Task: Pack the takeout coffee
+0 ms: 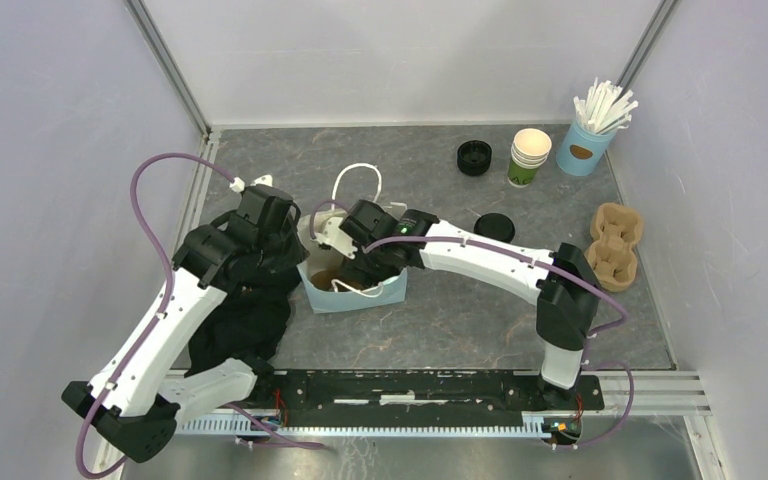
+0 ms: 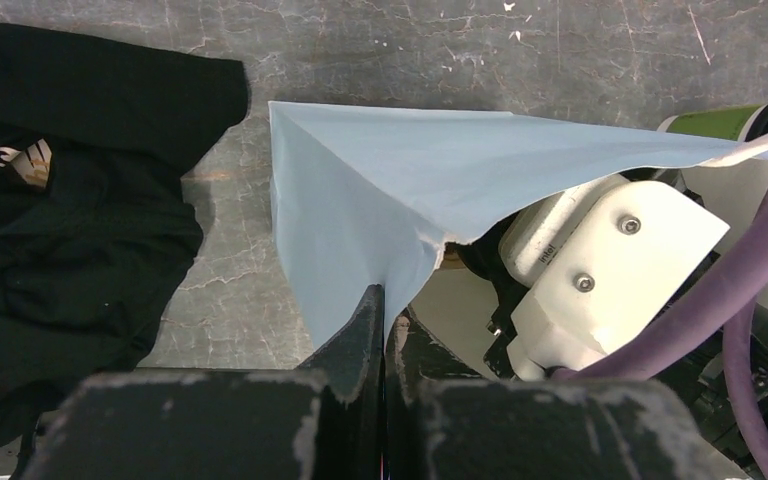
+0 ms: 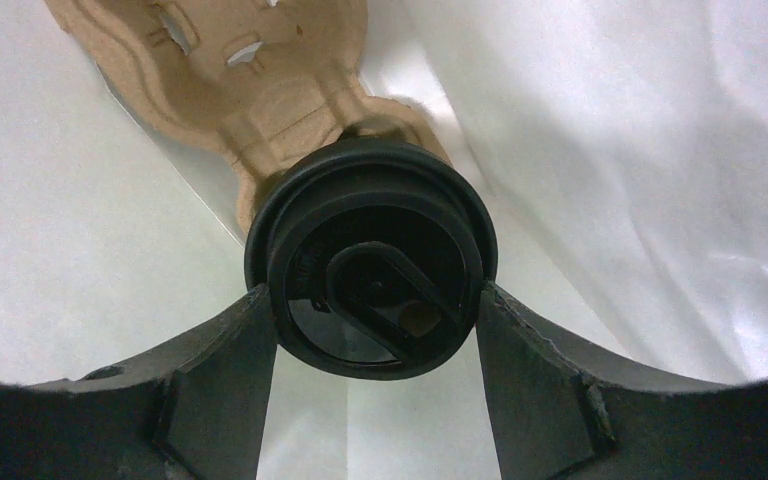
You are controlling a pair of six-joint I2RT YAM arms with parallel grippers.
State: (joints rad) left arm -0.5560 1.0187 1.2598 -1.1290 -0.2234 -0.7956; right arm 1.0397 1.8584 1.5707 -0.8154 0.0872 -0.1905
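Note:
A light blue paper bag point(image 1: 388, 290) with white handles stands mid-table. My left gripper point(image 1: 303, 243) is shut on the bag's left rim, and the left wrist view shows the blue paper point(image 2: 360, 190) pinched between the jaws point(image 2: 385, 305). My right gripper point(image 1: 352, 270) reaches down inside the bag. Its fingers point(image 3: 372, 300) press both sides of one takeout coffee's black lid point(image 3: 370, 250), which sits in a brown cardboard carrier point(image 3: 250, 70) on the bag floor. The second lidded cup point(image 1: 494, 227) stands on the table right of the bag. Its green body point(image 2: 720, 122) shows past the bag.
A black cloth point(image 1: 235, 325) lies left of the bag, under my left arm. At the back are a stack of black lids point(image 1: 474, 157), a stack of lidless cups point(image 1: 530, 155) and a blue holder of white straws point(image 1: 590, 140). One cardboard carrier lies at the right.

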